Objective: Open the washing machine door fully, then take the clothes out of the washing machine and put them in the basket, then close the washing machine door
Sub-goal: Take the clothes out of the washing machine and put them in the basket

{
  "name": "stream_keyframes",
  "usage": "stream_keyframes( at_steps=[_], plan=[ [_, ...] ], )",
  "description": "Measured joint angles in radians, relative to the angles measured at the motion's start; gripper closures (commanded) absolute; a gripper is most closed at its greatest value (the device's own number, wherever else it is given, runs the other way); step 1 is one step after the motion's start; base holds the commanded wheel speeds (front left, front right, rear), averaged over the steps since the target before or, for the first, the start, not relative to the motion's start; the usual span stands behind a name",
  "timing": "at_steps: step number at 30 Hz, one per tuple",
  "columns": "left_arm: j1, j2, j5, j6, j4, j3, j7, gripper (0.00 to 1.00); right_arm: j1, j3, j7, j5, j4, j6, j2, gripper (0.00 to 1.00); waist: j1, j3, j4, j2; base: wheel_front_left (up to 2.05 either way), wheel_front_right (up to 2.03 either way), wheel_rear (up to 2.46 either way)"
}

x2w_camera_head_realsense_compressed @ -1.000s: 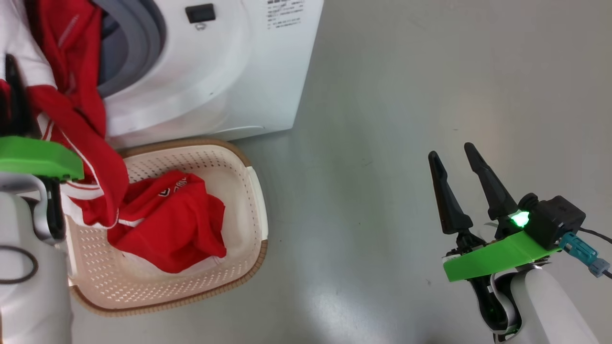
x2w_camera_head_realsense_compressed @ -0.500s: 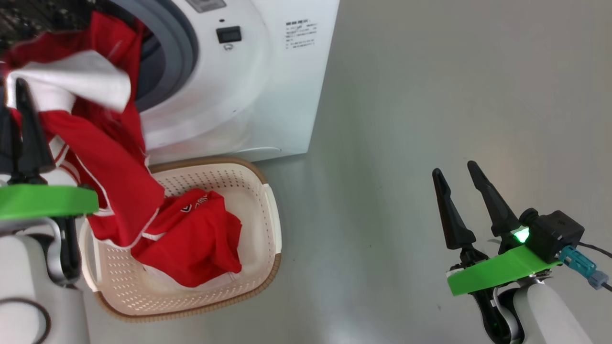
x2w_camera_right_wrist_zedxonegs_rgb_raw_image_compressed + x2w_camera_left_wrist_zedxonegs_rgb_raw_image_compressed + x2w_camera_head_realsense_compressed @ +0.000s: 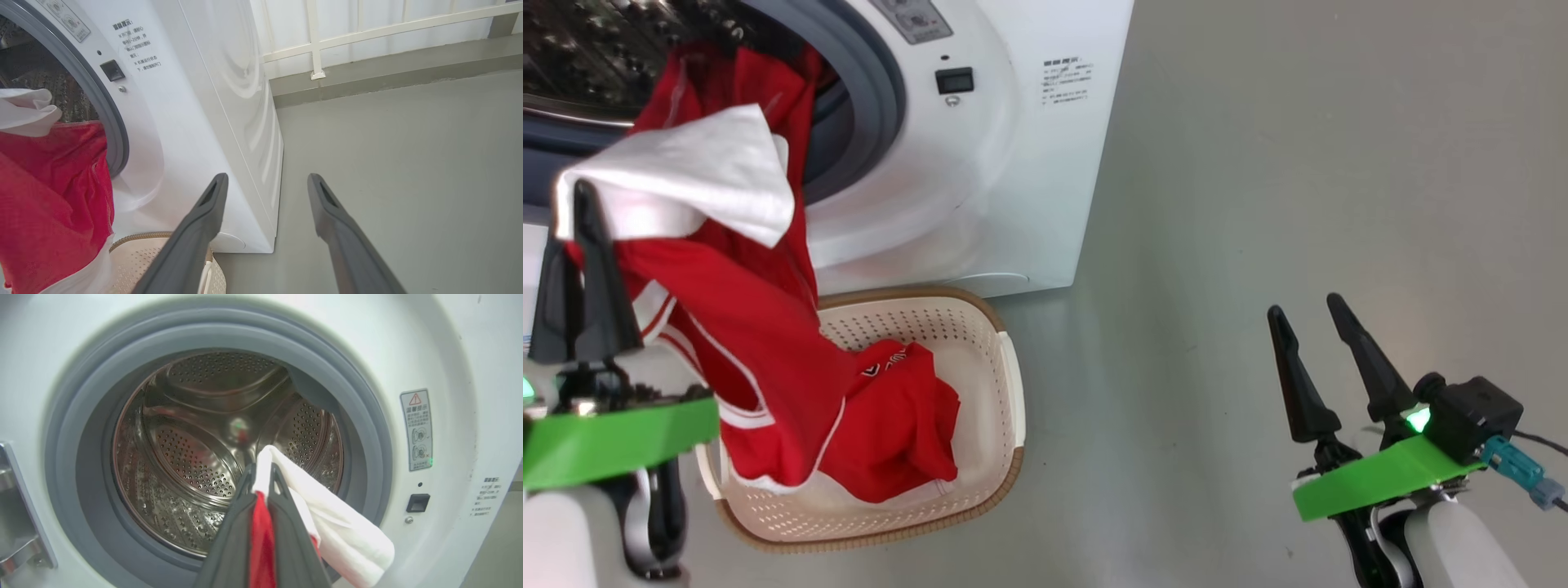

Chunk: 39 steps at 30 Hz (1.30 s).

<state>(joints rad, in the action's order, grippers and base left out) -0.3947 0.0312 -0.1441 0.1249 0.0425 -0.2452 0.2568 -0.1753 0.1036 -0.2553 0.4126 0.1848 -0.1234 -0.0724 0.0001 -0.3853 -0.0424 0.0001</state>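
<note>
Washing machine (image 3: 1013, 163), one, white and front-loading, was seen with its grey seal (image 3: 69, 437) exposed. Its perforated steel drum (image 3: 192, 457) was laid bare in the left wrist view, while the one cream basket (image 3: 1001, 384), set on the floor (image 3: 1258, 163) just before the machine, was shown in the head view. Of the red clothes (image 3: 768, 343), two were counted: one white-banded garment (image 3: 719, 302) was draped from the drum mouth into the basket, and the other garment (image 3: 907, 425) was lying inside it. The jaws of the left gripper (image 3: 262, 477) were clamped on the draped garment; those of the right gripper (image 3: 1304, 306) were held apart over the floor.
</note>
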Motion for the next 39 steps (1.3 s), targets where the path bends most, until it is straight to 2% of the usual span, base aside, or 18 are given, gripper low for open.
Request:
stream_keyframes(
  at_steps=[7,12,16,22,28,37,39],
  plan=[
    [0.076,0.0,-0.04,-0.002,-0.147,0.017,0.0,1.0,0.015,-0.008,0.0,0.0,0.0,0.0,-0.002,0.0,-0.0001,0.008,0.013,0.0,0.0,0.0,0.0],
    [0.122,0.0,-0.043,-0.039,-0.257,0.063,0.0,1.0,0.015,-0.012,0.0,0.0,-0.002,0.0,-0.003,0.0,0.0,0.007,0.018,0.0,0.0,0.0,0.0],
    [0.144,0.0,-0.044,-0.051,-0.268,0.1,0.0,1.0,0.015,-0.011,0.0,0.0,-0.002,0.0,-0.003,0.0,-0.0001,0.002,0.019,0.0,0.0,0.0,0.0],
    [0.155,0.001,-0.073,-0.055,-0.151,0.124,0.0,1.0,0.015,-0.006,0.0,0.0,-0.002,0.0,-0.004,0.0,-0.0001,-0.008,0.015,0.0,0.0,0.0,0.0],
    [0.143,0.001,-0.078,-0.043,0.03,0.117,0.0,1.0,0.01,-0.004,0.0,0.0,-0.005,0.0,-0.004,0.0,0.0,-0.034,0.011,0.0,0.0,0.0,0.0],
    [0.002,0.0,-0.062,-0.01,0.318,0.087,0.0,1.0,-0.016,-0.005,0.0,0.0,-0.016,0.0,-0.002,0.0,0.0,-0.1,0.001,0.0,0.0,0.0,0.0],
    [-0.01,-0.001,-0.055,-0.009,0.344,0.082,0.0,1.0,-0.021,-0.005,0.0,0.0,-0.019,0.0,-0.002,0.0,0.0,-0.108,-0.001,0.0,0.0,0.0,0.0]
  ],
)
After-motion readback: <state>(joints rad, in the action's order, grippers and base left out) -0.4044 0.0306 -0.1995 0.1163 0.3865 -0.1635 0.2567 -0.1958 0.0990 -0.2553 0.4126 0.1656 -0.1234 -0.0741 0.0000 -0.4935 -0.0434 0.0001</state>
